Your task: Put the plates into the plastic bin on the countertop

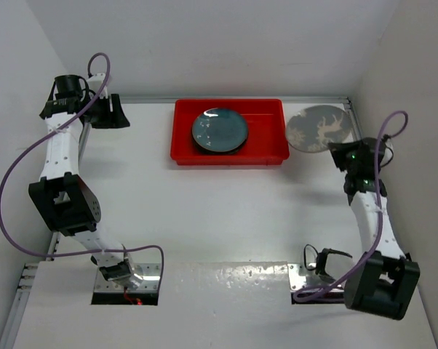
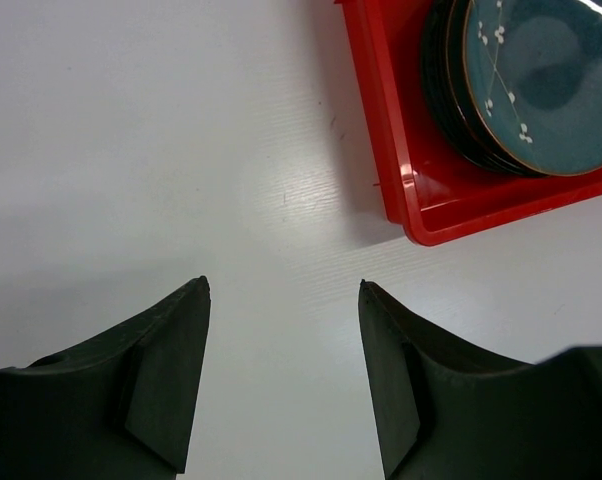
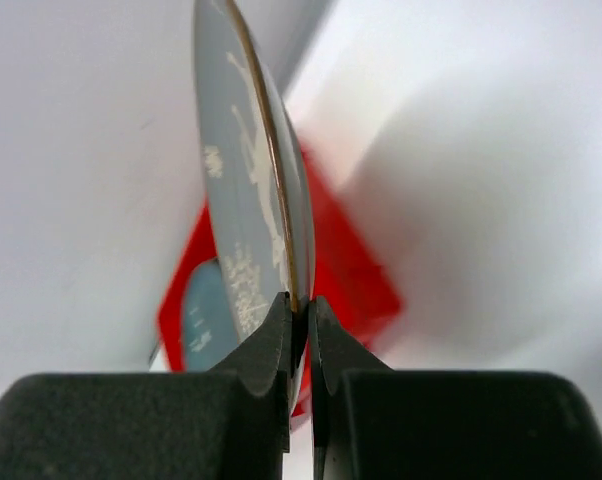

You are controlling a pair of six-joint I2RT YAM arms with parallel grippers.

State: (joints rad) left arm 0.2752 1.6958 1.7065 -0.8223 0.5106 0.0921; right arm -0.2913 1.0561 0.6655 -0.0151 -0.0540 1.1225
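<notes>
Plate stack [image 1: 219,129] in bin [image 1: 266,142], left of centre; lone plate [image 1: 319,128] just right of bin.

Your left arm [image 1: 62,163] climbs from its base along the left side, bends at the elbow near the wall, and reaches to the far left corner. There your left pincer [image 2: 284,290] hangs with its jaws well apart and nothing between them. Your right arm [image 1: 372,225] folds back at the elbow by its base, then stretches forward on the right side. Your right pincer [image 3: 299,305] is clamped tight on the near rim of the grey plate [image 3: 246,170], one finger on each face.
</notes>
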